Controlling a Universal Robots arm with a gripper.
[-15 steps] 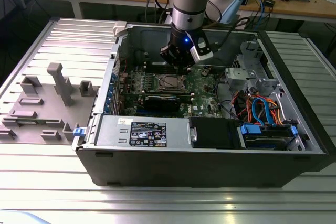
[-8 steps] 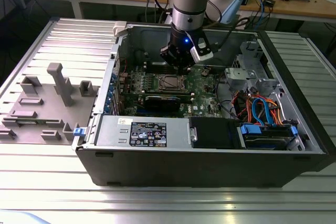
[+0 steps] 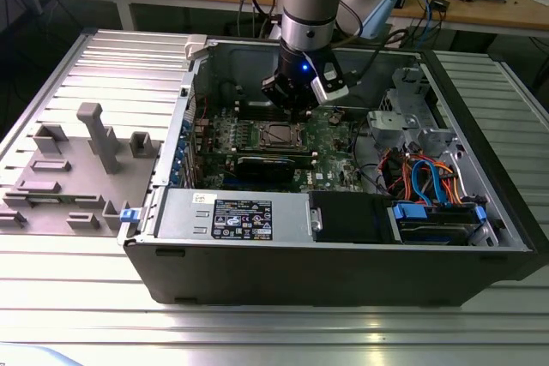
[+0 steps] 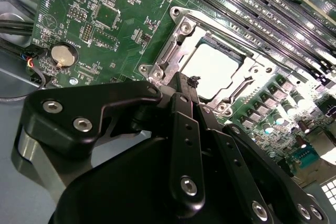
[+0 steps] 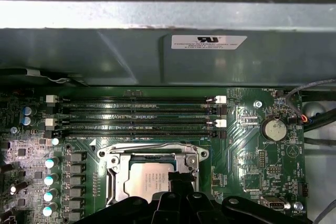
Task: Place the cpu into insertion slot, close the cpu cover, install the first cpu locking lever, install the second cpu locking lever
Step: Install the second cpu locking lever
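Note:
The cpu [image 4: 212, 69], a square silver-grey chip, lies flat in the insertion slot [image 3: 276, 135] on the green board. It also shows in the first wrist view [image 5: 148, 178]. The cpu cover [image 4: 169, 56], a thin silver frame, lies down around the chip, and its window leaves the chip's top bare [image 5: 112, 182]. My gripper [image 3: 296, 102] hangs just above the socket inside the open computer case. Its black fingers meet at a narrow tip [image 4: 185, 80] over the socket's edge, shut with nothing between them. That tip hides one corner of the chip [image 5: 176, 181].
Long black memory slots [image 5: 136, 114] run beside the socket, toward the case wall [image 5: 157, 61]. A coin battery [image 4: 62, 55] sits on the board. The power supply [image 3: 240, 216] and a drive bay with blue and orange cables [image 3: 429, 182] fill the case's front. A grey fixture tray [image 3: 77, 169] lies at the exterior view's left.

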